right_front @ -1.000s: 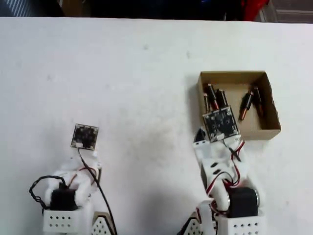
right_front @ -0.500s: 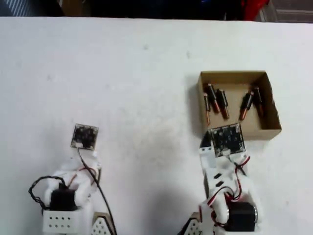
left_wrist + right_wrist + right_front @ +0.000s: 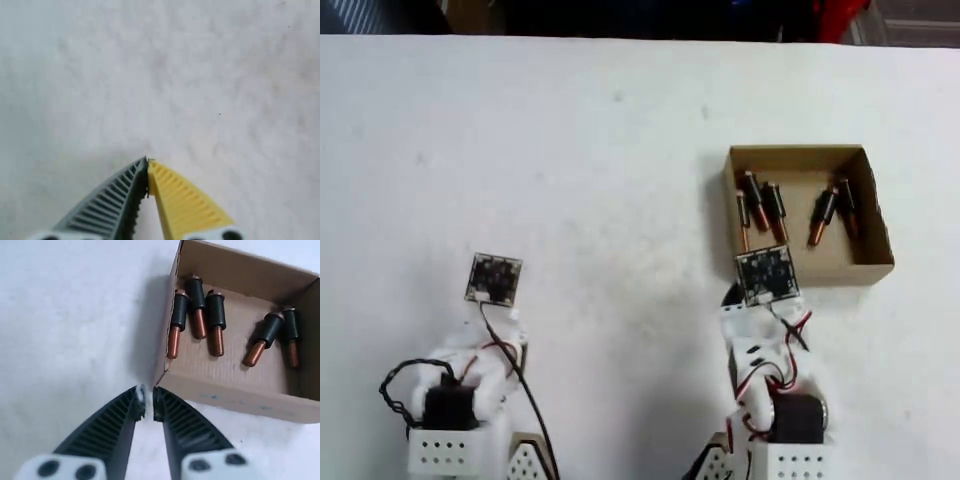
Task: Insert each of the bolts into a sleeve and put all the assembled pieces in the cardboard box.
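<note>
The cardboard box (image 3: pixel 798 185) sits open-topped on the white tabletop (image 3: pixel 600 170), on the right arm's side. Five assembled pieces lie loose on its floor, each a copper-coloured bolt pushed through a black sleeve. Three of them (image 3: pixel 196 307) lie close together along one side wall, roughly parallel – the other two (image 3: pixel 277 335) lie near the opposite wall, leaning toward each other. All five lie flat, and bare cardboard (image 3: pixel 235 372) shows between the two groups.

The right tool (image 3: pixel 148 402) is outside the box, just before its near corner and low over the tabletop. Its dark fingers (image 3: pixel 120 425) are all but together, with a thin slit between them, and they grip nothing.

The left tool (image 3: pixel 147 164) is well apart from the box, over bare tabletop – its grey and yellow fingers meet at the tips and hold nothing. In the high view the left arm (image 3: pixel 460 385) sits folded back at the near edge.
</note>
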